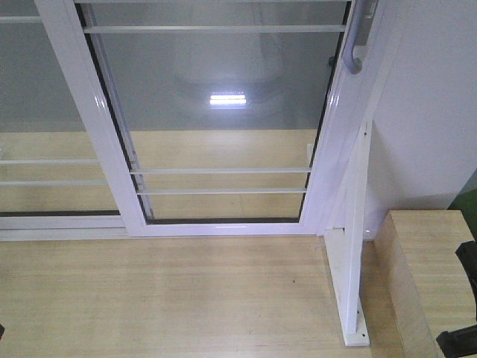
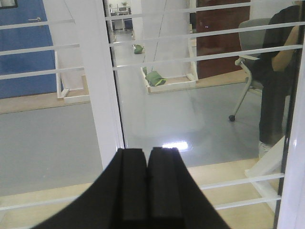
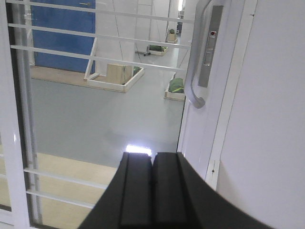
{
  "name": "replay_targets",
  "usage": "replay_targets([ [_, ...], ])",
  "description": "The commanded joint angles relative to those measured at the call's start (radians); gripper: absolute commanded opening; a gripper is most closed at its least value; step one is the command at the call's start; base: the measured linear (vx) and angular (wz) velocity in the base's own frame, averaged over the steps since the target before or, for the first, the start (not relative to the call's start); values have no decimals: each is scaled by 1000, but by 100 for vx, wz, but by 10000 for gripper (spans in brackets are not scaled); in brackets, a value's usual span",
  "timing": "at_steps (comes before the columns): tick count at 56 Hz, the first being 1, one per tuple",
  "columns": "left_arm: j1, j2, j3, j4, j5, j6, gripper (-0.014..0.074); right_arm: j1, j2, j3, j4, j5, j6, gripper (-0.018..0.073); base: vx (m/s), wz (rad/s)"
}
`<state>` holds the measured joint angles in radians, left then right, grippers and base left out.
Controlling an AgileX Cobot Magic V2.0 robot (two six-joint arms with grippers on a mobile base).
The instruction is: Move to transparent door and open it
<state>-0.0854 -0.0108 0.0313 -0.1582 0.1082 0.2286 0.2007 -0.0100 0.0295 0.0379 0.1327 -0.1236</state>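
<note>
as the front view looks straight on, the transparent door (image 1: pixel 223 112) stands dead ahead at the far edge of the wooden floor (image 1: pixel 164 298), with its grey handle (image 1: pixel 356 37) high on the right stile, hard by the white wall (image 1: pixel 432 112). left gripper (image 2: pixel 147 191) is closed, pads pressed together on nothing, facing the glass just right of a white stile (image 2: pixel 102 81). right gripper (image 3: pixel 152 191) is closed and empty too, the handle up to its right, well apart. the handle-less panel (image 1: pixel 45 112) sits to the left.
</note>
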Motion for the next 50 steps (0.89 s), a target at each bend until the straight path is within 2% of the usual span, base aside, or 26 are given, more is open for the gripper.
replay_targets([
  [1,-6,-5,15,-4,-88,-9,-6,-3,-16,5,-8,-84,-5,-6,31,0],
  [50,-6,-5,15,-4,-88,-9,-6,-3,-16,5,-8,-84,-5,-6,19,0],
])
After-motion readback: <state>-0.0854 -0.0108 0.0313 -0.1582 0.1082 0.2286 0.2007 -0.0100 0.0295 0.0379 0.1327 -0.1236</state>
